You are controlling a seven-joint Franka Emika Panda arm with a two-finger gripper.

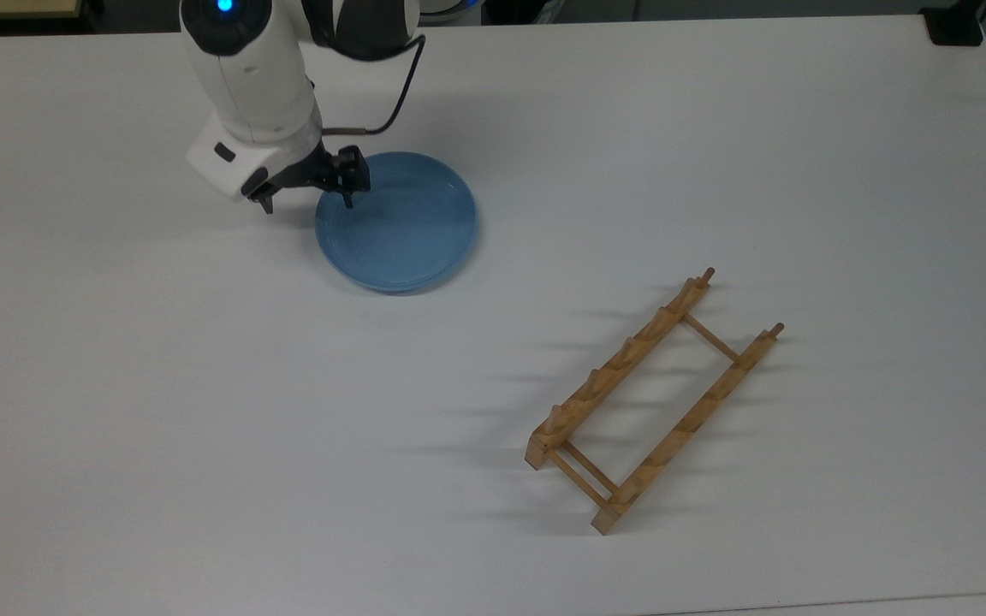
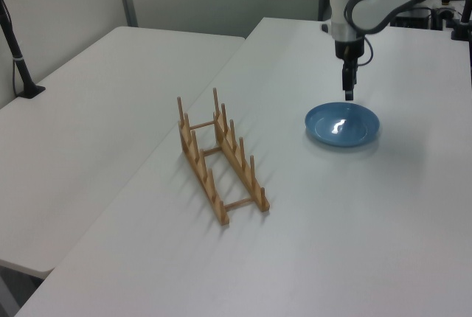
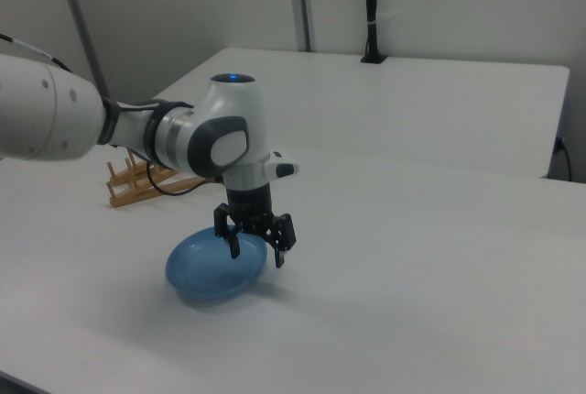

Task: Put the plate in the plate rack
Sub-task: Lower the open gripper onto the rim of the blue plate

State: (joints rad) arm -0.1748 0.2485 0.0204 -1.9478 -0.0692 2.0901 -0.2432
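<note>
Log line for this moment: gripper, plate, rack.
gripper: open, straddling plate rim | plate: flat on table, ungrasped | plate rack: empty, apart from plate

White table (image 1: 202, 385): plate (image 1: 407, 231), plate rack (image 1: 651, 402).

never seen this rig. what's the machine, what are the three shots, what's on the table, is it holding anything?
It is a white robot arm ending in a two-finger gripper. The three shots show one moment: the top view looks down on the white table, the left and right views look from opposite sides. On the table lie a blue plate, flat, and, well apart from it, a wooden plate rack, with nothing in it. The gripper is open and holds nothing; its fingers straddle the plate's rim.
</note>
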